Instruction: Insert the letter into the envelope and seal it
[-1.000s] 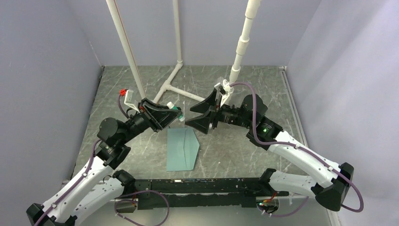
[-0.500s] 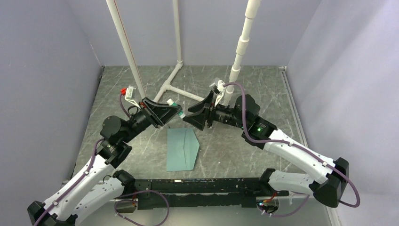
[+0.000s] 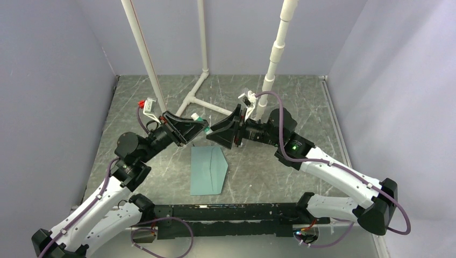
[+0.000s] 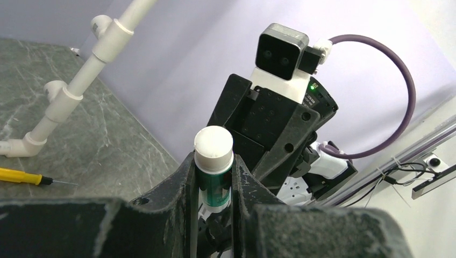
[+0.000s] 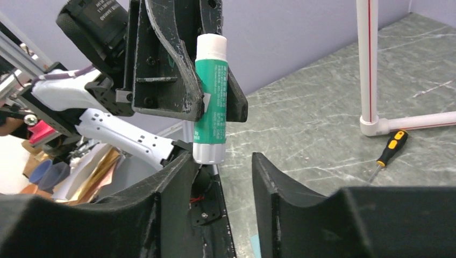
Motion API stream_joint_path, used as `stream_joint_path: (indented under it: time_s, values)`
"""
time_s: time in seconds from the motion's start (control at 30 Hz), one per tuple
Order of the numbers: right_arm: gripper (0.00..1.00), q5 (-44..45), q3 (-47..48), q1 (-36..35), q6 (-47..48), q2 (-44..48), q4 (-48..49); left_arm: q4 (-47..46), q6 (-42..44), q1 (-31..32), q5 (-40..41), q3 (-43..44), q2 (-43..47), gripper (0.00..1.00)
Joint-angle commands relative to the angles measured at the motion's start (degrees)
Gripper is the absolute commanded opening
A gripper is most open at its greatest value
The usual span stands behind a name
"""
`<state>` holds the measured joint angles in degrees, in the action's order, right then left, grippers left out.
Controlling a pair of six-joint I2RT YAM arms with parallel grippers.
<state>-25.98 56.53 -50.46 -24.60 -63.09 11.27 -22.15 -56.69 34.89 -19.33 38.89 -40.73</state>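
- A grey marbled table (image 3: 301, 97) is carrying everything, with pale lilac walls closing it in on three sides.
- A white plastic pipe frame (image 3: 203, 48) is standing at the far side of the table, its uprights rising out of the top view.
- The left arm (image 3: 102, 199) and the right arm (image 3: 339, 174), both white with black joints, are reaching inward from the near edge and meeting above the middle of the table.
- A pale teal-blue paper envelope (image 3: 207, 172) is lying flat on the table between the two arms, just nearer the bases than the grippers. Its long side is running away from the bases and its triangular flap is pointing toward the right arm's side. Neither gripper is touching it.
- The black left gripper (image 3: 200, 126) is hanging in the air, its fingers closed tight around a glue stick.
- The black right gripper (image 5: 220, 166) is facing the left one with its jaws partly open and gripping nothing. The stick's lower end is sitting at the mouth of the gap, closer to one finger; whether it is touching cannot be told.
- The green glue stick with white ends (image 5: 211, 91) is being clamped about its middle, both ends sticking out past the fingers.
- A small screwdriver with a yellow and black handle (image 5: 388, 153) is lying on the table just beside the foot of the pipe frame.
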Motion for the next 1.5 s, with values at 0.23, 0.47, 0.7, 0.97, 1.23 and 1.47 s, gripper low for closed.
stream_joint_path:
  time_s: [0.23, 0.47, 0.7, 0.97, 1.23, 1.47]
  values:
    - [0.25, 0.5, 1.4, -0.2, -12.7, 0.2, 9.5, -10.1, 1.0, -0.3, -11.3, 1.6, -2.1, 0.02]
    - [0.01, -0.5, -0.9, -0.2, -24.4, 0.7, 16.8, -14.1, 3.1, -0.2, -16.7, 1.7, -2.7, 0.02]
    - [0.00, -2.7, -6.7, -0.2, -46.5, 2.1, 42.3, -20.5, 13.6, -0.2, -27.5, 1.4, -0.4, 0.02]
    - [0.21, -5.7, -5.0, -0.2, -45.4, 4.5, 40.9, -16.8, 17.6, -0.2, -25.0, 2.9, 2.1, 0.03]
    - [0.73, 5.5, -3.0, -0.4, 0.9, 11.5, 7.9, -16.4, 1.4, -0.2, -8.8, 0.6, 1.1, 0.02]
    - [0.70, 3.7, 0.6, -0.5, 18.5, 9.9, 4.1, -15.6, -2.6, -0.2, -8.5, 0.7, 0.2, 0.03]
